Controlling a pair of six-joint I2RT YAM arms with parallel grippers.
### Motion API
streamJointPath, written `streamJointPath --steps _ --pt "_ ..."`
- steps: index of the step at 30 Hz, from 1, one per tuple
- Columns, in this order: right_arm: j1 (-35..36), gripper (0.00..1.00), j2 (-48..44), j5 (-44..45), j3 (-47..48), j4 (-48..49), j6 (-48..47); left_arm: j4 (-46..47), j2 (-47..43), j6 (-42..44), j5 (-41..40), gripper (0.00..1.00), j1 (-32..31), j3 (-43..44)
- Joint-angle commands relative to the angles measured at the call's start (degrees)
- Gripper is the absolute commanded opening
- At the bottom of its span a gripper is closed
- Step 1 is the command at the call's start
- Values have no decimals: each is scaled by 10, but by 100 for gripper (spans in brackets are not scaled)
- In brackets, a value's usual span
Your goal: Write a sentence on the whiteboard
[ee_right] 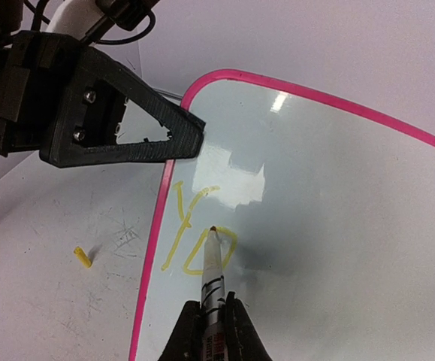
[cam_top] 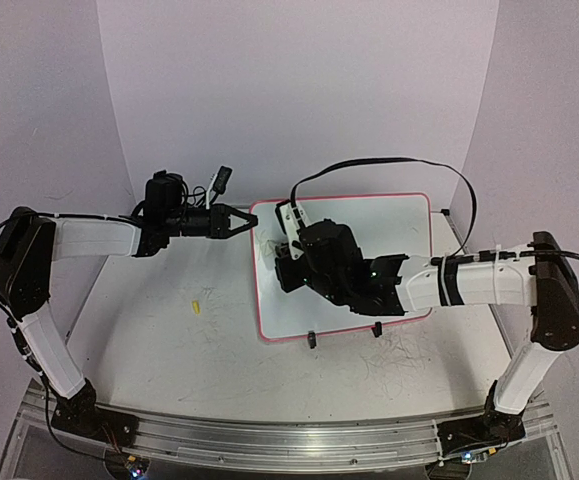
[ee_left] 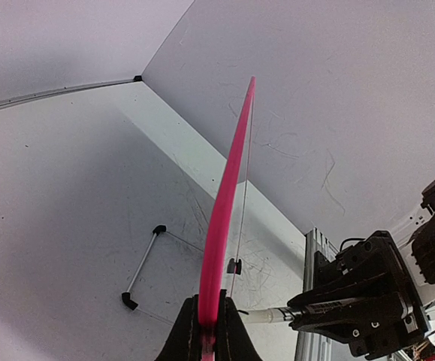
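- The left claw (cam_top: 249, 222) is closed on the left edge of the whiteboard (cam_top: 389, 225), steadying it on the table (cam_top: 169, 340).
- A small yellow cap (cam_top: 197, 305) lies left of the board, apart from it.
- The sentence (ee_right: 194, 237) sits near the board's left edge: only "Yo" so far, so the writing looks barely begun.
- The right claw (ee_right: 211, 323) is shut around a marker (ee_right: 213, 274), tip touching the "o". The next move probably calls for closing that loop, then shifting right with light, even pressure.
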Motion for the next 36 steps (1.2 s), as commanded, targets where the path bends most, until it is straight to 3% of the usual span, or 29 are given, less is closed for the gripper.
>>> streamJointPath --steps 1,7,36 --pt "-5 0 2 -20 9 -4 -5 7 4 -3 15 2 -12 2" --pt "-13 0 -64 -27 -45 36 8 7 5 -3 15 2 -12 3" --pt "-20 0 -27 18 -18 19 1 7 3 -2 16 2 -12 2"
